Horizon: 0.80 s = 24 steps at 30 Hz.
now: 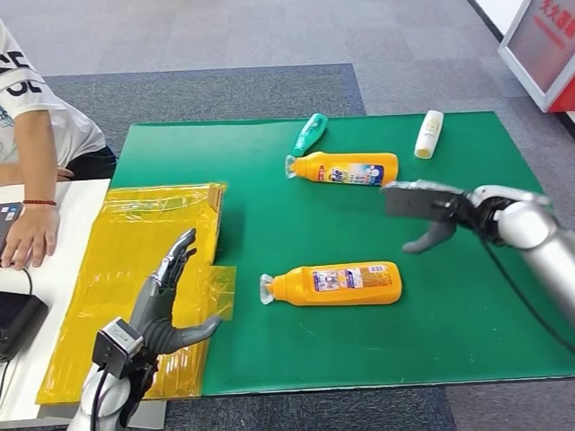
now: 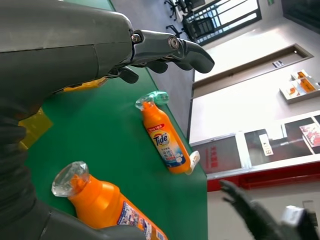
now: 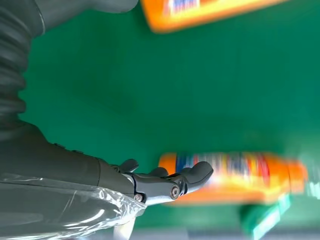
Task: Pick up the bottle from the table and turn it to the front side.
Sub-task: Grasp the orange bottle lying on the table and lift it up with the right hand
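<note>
We are in the reach step, our right hand [image 1: 434,215] hovering at centre right with fingers spread and empty, to the right of the two orange detergent bottles [image 1: 339,284] lying on the green table [image 1: 474,341], our left hand [image 1: 172,301] open and idle at lower left; next we judge a descent to grasp.
</note>
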### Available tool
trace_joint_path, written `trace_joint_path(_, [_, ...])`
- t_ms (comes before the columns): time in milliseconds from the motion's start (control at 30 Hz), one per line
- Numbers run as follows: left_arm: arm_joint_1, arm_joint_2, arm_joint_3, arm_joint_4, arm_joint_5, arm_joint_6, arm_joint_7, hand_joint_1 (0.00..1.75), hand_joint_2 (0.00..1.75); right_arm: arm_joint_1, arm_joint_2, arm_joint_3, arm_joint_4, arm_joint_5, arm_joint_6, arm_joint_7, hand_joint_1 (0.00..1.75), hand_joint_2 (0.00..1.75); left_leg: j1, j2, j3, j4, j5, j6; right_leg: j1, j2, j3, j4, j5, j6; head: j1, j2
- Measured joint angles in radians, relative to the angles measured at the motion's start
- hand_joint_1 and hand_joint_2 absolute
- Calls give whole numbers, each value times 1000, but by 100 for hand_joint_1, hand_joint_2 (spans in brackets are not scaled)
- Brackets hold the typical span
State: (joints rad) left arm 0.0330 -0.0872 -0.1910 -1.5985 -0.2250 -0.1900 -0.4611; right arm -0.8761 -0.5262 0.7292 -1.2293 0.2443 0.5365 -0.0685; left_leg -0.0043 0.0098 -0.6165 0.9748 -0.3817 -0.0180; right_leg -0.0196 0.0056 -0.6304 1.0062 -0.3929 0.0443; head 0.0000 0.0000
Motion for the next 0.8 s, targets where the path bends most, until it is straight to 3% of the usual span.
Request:
trace_joint_path(100, [0,3,0,5,1,-1,-2,0,175,-82,-21,34,11,-28,1,14,0,175,0,-1,0,0,1,1,0,-1,1,0,0,0,0,0])
trace_joint_path(267, [-2,7,0,10,3,-2,-4,0,175,-118,-39,80,19,-46,-14,24,0,175,0,-1,0,0,1,1,0,-1,1,0,1,1,0,0])
trace_joint_path(400, [-5,11,-1,16,6,-2,-10,0,175,-202,-54,132,25,-127,48,63,0,175,-1,-1,-2,0,2,1,-1,-1,-1,0,2,2,0,0])
trace_joint_path(633, [-14,14,-5,32,14,-4,-22,0,175,-380,-65,274,45,-268,111,131,0,175,-2,-1,-2,0,2,2,-1,-1,-1,0,2,2,0,0])
trace_joint_path(800, [-38,18,-19,51,27,-8,-29,0,175,-421,-67,399,67,-363,128,129,0,175,-2,-1,-1,0,2,2,-1,-1,0,0,2,2,0,0])
